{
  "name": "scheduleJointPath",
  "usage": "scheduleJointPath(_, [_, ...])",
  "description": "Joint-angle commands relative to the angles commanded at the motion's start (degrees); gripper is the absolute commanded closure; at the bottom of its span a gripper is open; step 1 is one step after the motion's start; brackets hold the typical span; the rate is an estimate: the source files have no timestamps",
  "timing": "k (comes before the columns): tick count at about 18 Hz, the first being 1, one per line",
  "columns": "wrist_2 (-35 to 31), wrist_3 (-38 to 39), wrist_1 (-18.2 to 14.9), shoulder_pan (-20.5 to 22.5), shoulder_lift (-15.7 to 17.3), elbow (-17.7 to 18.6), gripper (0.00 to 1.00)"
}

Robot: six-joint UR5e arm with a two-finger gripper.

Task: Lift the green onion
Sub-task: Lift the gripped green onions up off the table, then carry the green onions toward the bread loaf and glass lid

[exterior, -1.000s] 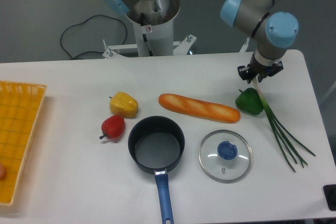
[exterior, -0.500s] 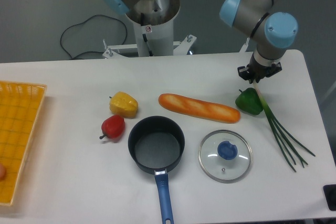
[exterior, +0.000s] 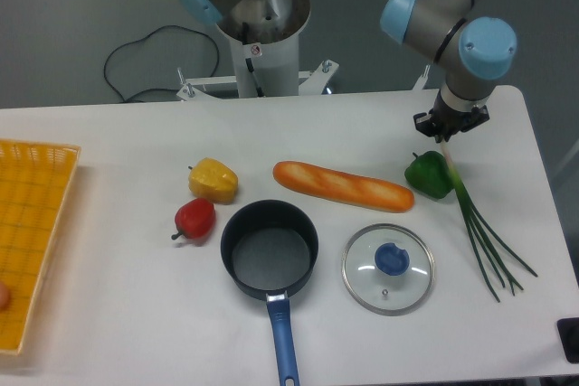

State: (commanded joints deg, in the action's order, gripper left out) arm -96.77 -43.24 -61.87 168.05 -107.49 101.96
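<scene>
Gripper (exterior: 446, 136) pinches the green onion (exterior: 478, 222) at its pale stem end; stalk tips apparently on the table (exterior: 136, 314), lift barely begun.

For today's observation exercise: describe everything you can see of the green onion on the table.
The green onion is a long thin bunch of dark green stalks fanning out toward the table's front right. Its pale whitish stem end points up into the gripper, which appears shut on it. The stem passes right beside the green bell pepper, seemingly touching it. The stalk tips look to rest on the white tabletop.
</scene>
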Motion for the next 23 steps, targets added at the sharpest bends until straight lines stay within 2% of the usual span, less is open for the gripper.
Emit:
scheduleJointPath(6, [-0.1,0.2,-0.8,0.4,2.5,-0.4,0.96])
scheduleJointPath(13, [0.5,-0.7,-3.7,-0.4,6.1,-1.7,0.98])
scheduleJointPath(17, [2.5,-6.2,-4.9,-1.4,8.2,-2.3,0.98])
scheduleJointPath(20, [5.7,-12.7,-8.0,-1.8,10.4,-3.2,0.98])
scheduleJointPath(23, [9.0,-17.6,-9.4,-3.4,12.0,-4.0,0.98])
